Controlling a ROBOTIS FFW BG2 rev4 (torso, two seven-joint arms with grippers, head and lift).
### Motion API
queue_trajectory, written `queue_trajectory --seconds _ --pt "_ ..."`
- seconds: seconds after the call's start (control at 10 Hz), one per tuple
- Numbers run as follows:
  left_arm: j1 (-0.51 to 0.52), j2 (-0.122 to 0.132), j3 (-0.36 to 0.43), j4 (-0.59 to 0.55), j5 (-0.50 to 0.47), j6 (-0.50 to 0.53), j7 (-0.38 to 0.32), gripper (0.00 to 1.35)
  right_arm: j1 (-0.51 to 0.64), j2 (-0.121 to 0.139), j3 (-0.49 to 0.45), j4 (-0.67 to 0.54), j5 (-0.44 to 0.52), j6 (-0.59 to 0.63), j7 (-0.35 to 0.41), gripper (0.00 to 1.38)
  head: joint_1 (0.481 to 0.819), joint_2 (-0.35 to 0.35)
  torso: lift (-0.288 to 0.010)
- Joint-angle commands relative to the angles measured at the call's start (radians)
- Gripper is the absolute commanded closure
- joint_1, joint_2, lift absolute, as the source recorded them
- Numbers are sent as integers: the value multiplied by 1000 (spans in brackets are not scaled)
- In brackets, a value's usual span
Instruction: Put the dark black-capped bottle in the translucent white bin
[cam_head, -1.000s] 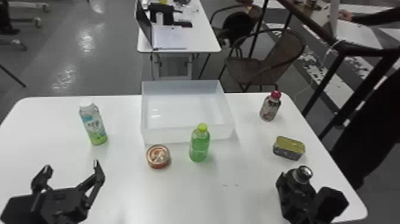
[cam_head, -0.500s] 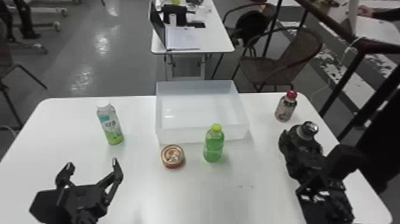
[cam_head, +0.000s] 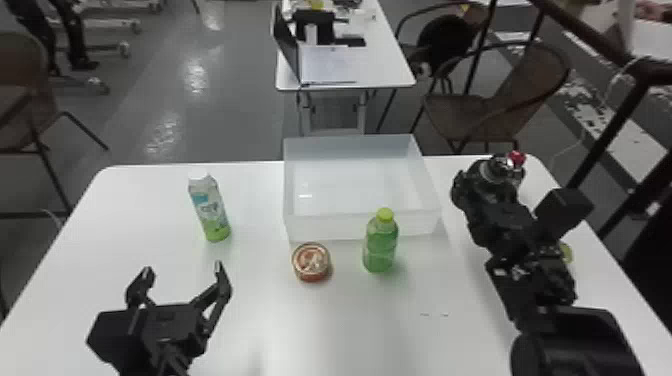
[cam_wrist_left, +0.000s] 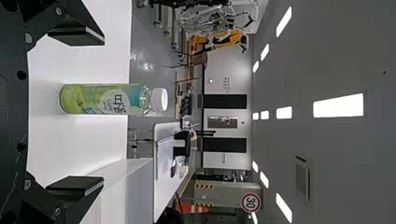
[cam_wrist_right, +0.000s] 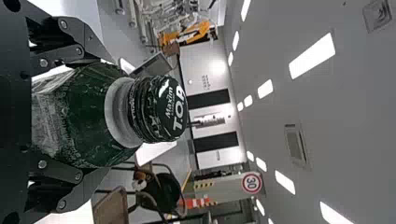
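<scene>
Black-capped bottle is held pinched btwn fingers of R gripper, approx. upright w/ slight lean, cap up. Translucent white bin lies to the robot's L of that gripper, near its R wall — so a sideways carry, bottle kept high enough to clear the rim, is judged to be called for next. R arm is nearer to the job; L gripper is parked w/ fingers spread, short of the green-labelled bottle. Red cap is seen just by the R gripper — could be knocked if swung wide. White lettering is borne by the black cap, pale small print by the bottle's body; wording left unquoted.
</scene>
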Motion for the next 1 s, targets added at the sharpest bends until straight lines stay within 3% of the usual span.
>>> queue_trajectory --seconds 0.0,0.2,0.3,0.6,0.9 --pt "-4 0 -2 4 2 -3 0 231 -108 18 15 168 -13 -54 59 777 695 18 -66" --pt "-8 2 -2 9 2 -3 -3 231 -220 35 15 352 -41 -99 184 777 695 41 -66" --pt "-9 2 -3 12 2 -1 -3 231 -283 35 15 449 -55 -113 274 777 695 52 -66" --pt "-32 0 -16 29 14 3 -6 231 -421 24 43 699 -113 -116 406 736 695 70 -66" --pt "-41 -6 -17 36 13 0 -9 231 -458 20 44 786 -116 -116 423 375 695 64 -66"
